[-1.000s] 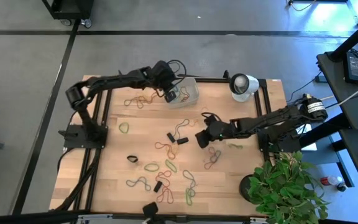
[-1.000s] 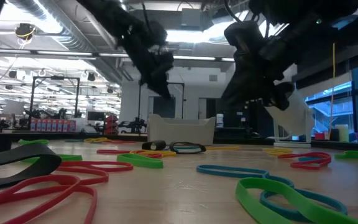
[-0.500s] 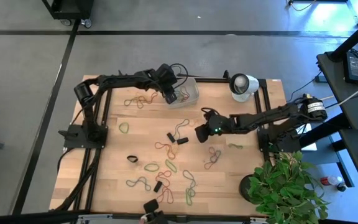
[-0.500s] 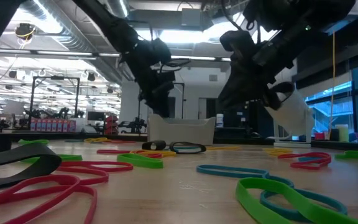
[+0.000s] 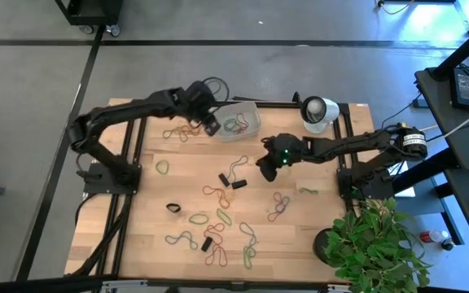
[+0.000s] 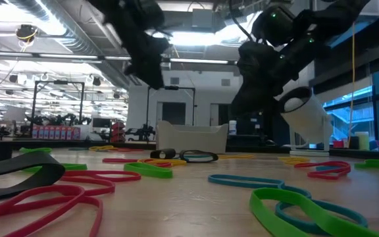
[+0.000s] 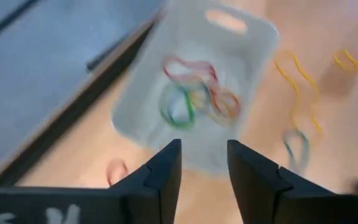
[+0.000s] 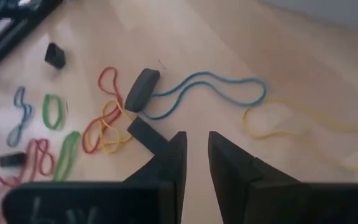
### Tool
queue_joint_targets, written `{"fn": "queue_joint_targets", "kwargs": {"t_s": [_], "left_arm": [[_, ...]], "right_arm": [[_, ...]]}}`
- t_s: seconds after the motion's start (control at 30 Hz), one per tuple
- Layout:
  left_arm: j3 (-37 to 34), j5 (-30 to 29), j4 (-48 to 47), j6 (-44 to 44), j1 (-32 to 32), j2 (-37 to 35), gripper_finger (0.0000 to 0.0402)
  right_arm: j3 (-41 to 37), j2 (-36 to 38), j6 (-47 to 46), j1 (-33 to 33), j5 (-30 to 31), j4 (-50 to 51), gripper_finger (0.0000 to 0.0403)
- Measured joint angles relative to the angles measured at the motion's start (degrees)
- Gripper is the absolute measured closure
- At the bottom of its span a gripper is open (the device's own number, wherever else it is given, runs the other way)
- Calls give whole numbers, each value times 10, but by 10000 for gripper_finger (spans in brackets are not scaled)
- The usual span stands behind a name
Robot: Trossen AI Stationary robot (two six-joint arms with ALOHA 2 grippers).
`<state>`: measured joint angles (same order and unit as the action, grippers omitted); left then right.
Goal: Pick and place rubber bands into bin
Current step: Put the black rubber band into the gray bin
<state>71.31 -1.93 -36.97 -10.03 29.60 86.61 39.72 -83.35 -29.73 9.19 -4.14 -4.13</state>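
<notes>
Left wrist view – bin (image 7: 194,106) beyond open left claw (image 7: 204,163), bands inside

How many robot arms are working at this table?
2. The left arm reaches beside the bin; the right arm stretches in from the opposite side, above scattered rubber bands.

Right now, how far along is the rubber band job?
Done: a few rubber bands already lie in the bin. In hand: nothing visible. The left gripper is open and empty beside the bin; the right gripper hangs over the table's middle with a narrow, empty gap. Left: most bands are scattered on the table, like the blue loop.
</notes>
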Motion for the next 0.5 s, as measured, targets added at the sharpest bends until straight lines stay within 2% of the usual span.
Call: {"fn": "queue_joint_targets", "kwargs": {"t_s": [0.13,0.3,0.5], "left_arm": [[-91,0,-4,-63,-43,-73,301],[-223,-16,49,-177,-117,-172,320],[-313,-75,68,-259,-200,-251,326]], "right_arm": [[0,0,109,10,-5,-11,333],[3,0,197,11,-12,-24,331],[46,-19,272,-16,-35,9,290]]}}
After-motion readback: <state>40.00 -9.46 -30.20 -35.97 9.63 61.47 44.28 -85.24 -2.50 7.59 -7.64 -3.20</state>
